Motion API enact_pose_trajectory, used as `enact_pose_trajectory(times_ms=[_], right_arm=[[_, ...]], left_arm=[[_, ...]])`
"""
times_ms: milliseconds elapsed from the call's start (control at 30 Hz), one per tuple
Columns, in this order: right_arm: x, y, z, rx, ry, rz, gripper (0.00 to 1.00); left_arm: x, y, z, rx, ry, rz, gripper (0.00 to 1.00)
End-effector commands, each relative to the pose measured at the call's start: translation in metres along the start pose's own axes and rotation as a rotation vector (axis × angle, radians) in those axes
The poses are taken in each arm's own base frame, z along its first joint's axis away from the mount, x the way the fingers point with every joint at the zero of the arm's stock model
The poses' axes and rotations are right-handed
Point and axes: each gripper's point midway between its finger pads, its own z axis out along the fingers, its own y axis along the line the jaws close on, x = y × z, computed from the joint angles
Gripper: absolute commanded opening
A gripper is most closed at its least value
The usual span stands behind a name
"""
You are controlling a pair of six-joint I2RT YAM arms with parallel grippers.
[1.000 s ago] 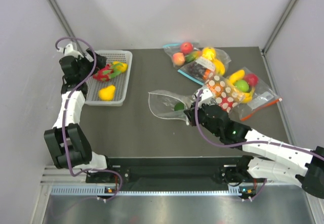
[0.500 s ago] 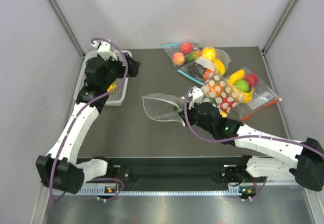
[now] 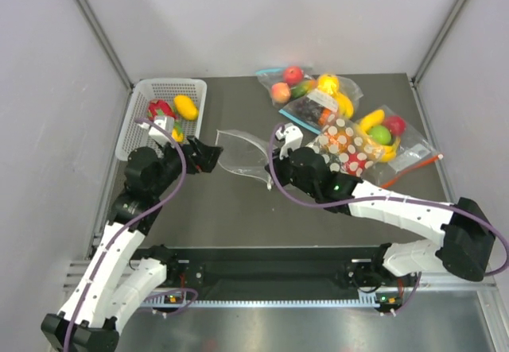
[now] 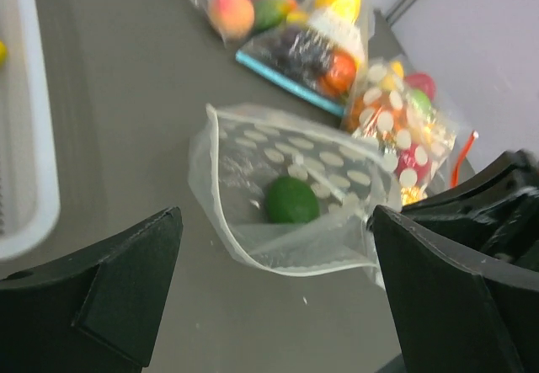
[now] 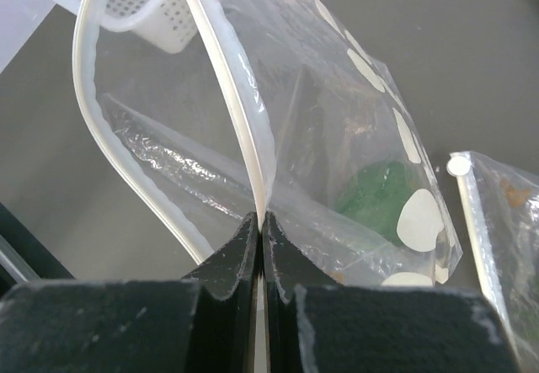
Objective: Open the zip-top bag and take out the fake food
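Observation:
The polka-dot zip-top bag (image 3: 241, 150) lies open-mouthed mid-table, with one green fake food piece (image 4: 291, 199) inside. My right gripper (image 3: 274, 172) is shut on the bag's white zip rim (image 5: 253, 167) and holds that edge up; the green piece (image 5: 376, 196) shows through the plastic. My left gripper (image 3: 213, 155) is open and empty, just left of the bag. In the left wrist view its fingers (image 4: 126, 276) stand wide apart in front of the bag (image 4: 278, 167). A red piece (image 3: 161, 110) and a yellow piece (image 3: 186, 106) lie in the white basket (image 3: 132, 126).
A second dotted bag showing orange (image 3: 347, 145) lies right of my right gripper. Clear undotted bags of toy fruit (image 3: 306, 90) (image 3: 391, 139) lie at the back right. The basket's corner (image 5: 143, 2) shows beyond the bag in the right wrist view.
My left arm swung from the basket down and right to the bag's left side. My right gripper carried the bag leftward and a little farther back.

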Motion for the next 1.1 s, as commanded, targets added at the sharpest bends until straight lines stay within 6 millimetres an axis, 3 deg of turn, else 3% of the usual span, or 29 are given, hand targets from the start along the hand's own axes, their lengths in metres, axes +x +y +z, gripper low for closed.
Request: enact_pose_trajectory(times_ms=[0, 300, 367, 400, 433, 467, 500, 567, 700, 767, 800, 900, 933, 1000, 1067], right_arm=[[-0.033, 0.025, 0.005, -0.050, -0.078, 0.025, 0.00], [-0.032, 0.045, 0.012, -0.076, -0.072, 0.013, 0.00], [-0.029, 0.047, 0.012, -0.082, -0.066, 0.005, 0.03], [-0.028, 0.047, 0.012, -0.083, -0.060, 0.006, 0.09], [-0.027, 0.048, 0.011, -0.085, -0.057, 0.004, 0.19], [-0.026, 0.047, 0.009, -0.083, -0.052, 0.000, 0.44], [-0.031, 0.047, 0.003, -0.086, -0.063, 0.002, 0.53], [-0.036, 0.043, -0.005, -0.075, -0.071, -0.010, 0.65], [-0.062, 0.032, -0.034, -0.052, -0.142, -0.032, 0.75], [-0.067, 0.021, -0.036, -0.031, -0.152, -0.025, 0.78], [-0.063, 0.019, -0.033, -0.049, -0.136, -0.022, 0.78], [-0.054, -0.010, -0.014, -0.039, -0.100, 0.013, 0.78], [-0.060, -0.008, -0.008, -0.065, -0.119, 0.013, 0.78], [-0.052, -0.006, 0.008, -0.107, -0.083, -0.001, 0.78], [-0.059, -0.015, 0.020, -0.112, -0.101, 0.000, 0.78]], left_arm=[[0.036, 0.005, 0.007, 0.013, 0.087, -0.088, 0.99], [0.081, 0.034, 0.020, -0.056, 0.168, -0.130, 0.99], [0.087, 0.032, 0.023, -0.033, 0.179, -0.138, 0.92], [0.090, 0.032, 0.024, -0.024, 0.185, -0.140, 0.84], [0.092, 0.032, 0.025, -0.023, 0.190, -0.143, 0.69], [0.094, 0.035, 0.026, -0.037, 0.192, -0.147, 0.31], [0.096, 0.038, 0.028, -0.050, 0.197, -0.149, 0.15], [0.099, 0.042, 0.030, -0.065, 0.204, -0.139, 0.00], [0.102, 0.045, 0.031, -0.074, 0.217, -0.131, 0.00], [0.103, 0.045, 0.031, -0.072, 0.222, -0.123, 0.00], [0.103, 0.044, 0.030, -0.066, 0.224, -0.122, 0.00], [0.103, 0.043, 0.030, -0.056, 0.229, -0.116, 0.00], [0.103, 0.042, 0.030, -0.049, 0.235, -0.112, 0.00], [0.106, 0.039, 0.031, -0.034, 0.253, -0.113, 0.00], [0.107, 0.034, 0.031, -0.001, 0.263, -0.109, 0.00]])
